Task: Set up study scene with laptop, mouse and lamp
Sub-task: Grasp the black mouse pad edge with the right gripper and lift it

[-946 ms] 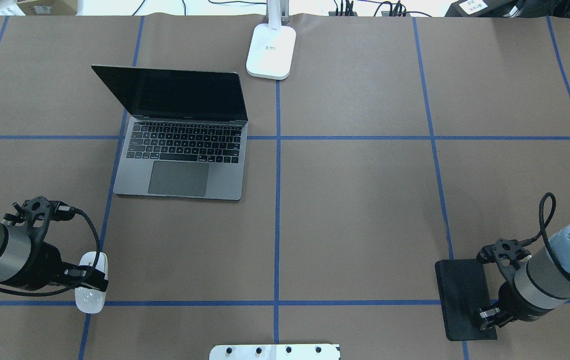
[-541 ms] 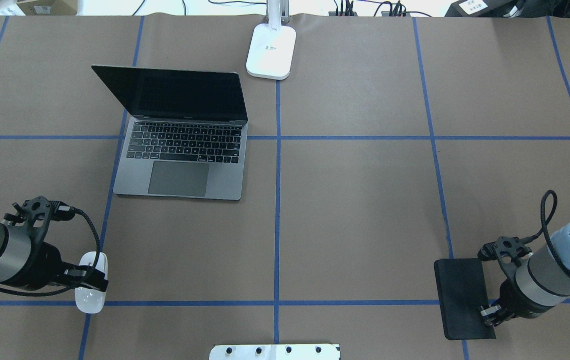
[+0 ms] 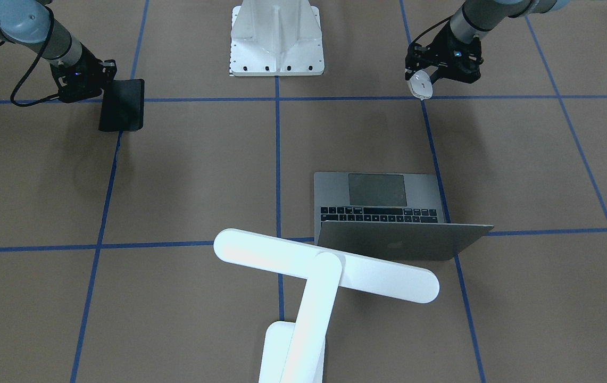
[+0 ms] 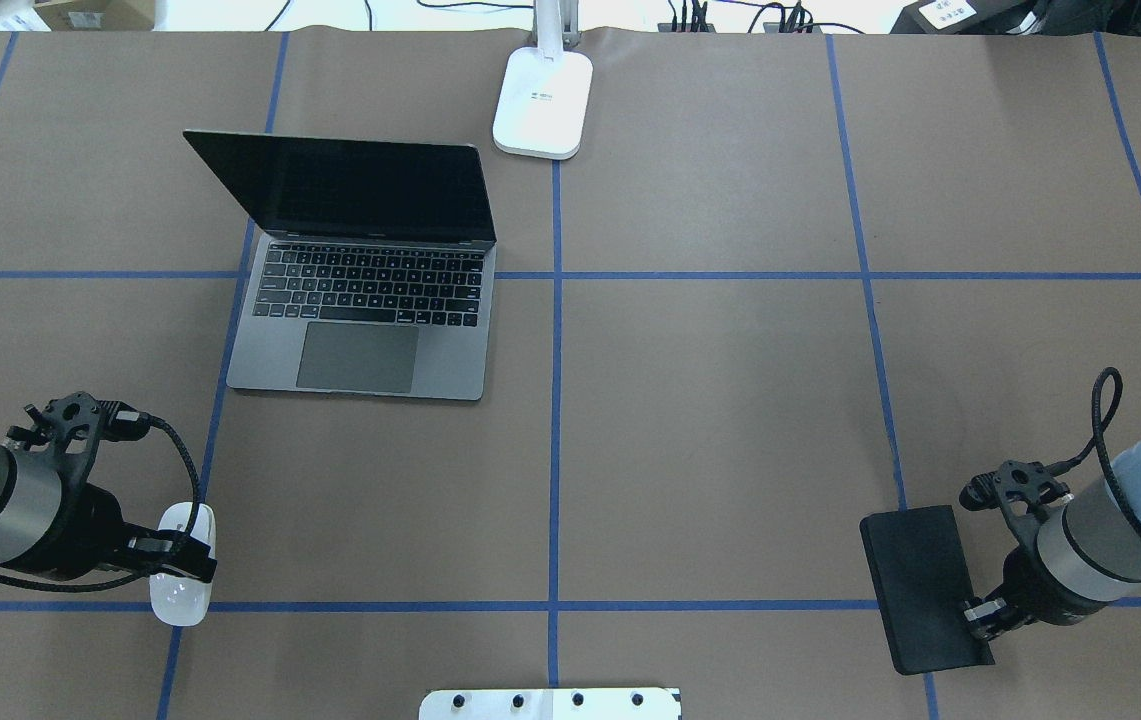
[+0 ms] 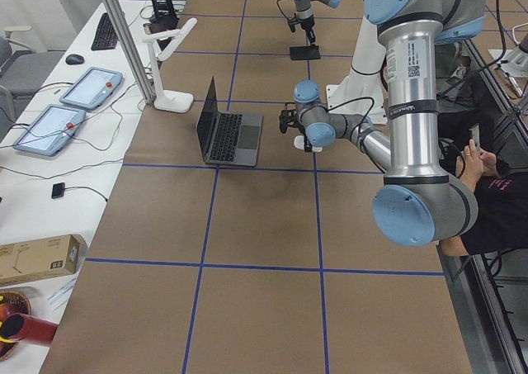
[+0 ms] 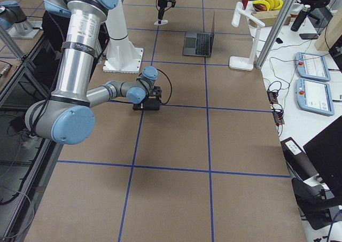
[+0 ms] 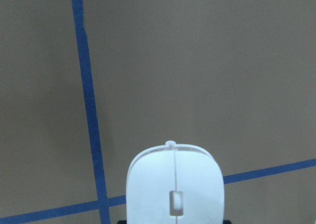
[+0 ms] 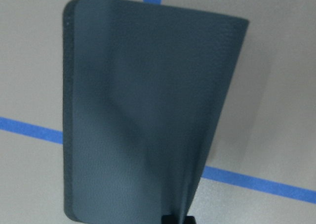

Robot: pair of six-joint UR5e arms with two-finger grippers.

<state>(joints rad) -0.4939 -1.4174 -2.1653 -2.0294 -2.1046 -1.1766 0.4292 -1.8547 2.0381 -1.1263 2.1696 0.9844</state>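
Observation:
The open dark-grey laptop [image 4: 360, 320] sits at the left middle of the table, but right of the middle in the front view [image 3: 383, 197]. The white lamp [image 4: 542, 100] stands at the far edge, its bar head [image 3: 324, 264] near the laptop's lid. My left gripper [image 4: 180, 565] is shut on the white mouse [image 4: 180, 598], low over a blue tape crossing; the mouse shows at the bottom of the left wrist view [image 7: 174, 184]. My right gripper [image 4: 975, 615] is shut on the near right corner of a black flexible mat [image 4: 920, 585], which bends up from the table in the right wrist view [image 8: 143, 110].
The white bolted pedestal [image 3: 276, 37] stands at the robot's edge between the arms, its plate showing in the overhead view [image 4: 550, 703]. Blue tape lines divide the brown table cover [image 4: 710, 430]. Tablets and cables lie beyond the far edge.
My right arm has moved only a little while closing on the mat's corner, and the mat has turned and shifted slightly. The left arm and the mouse have not moved.

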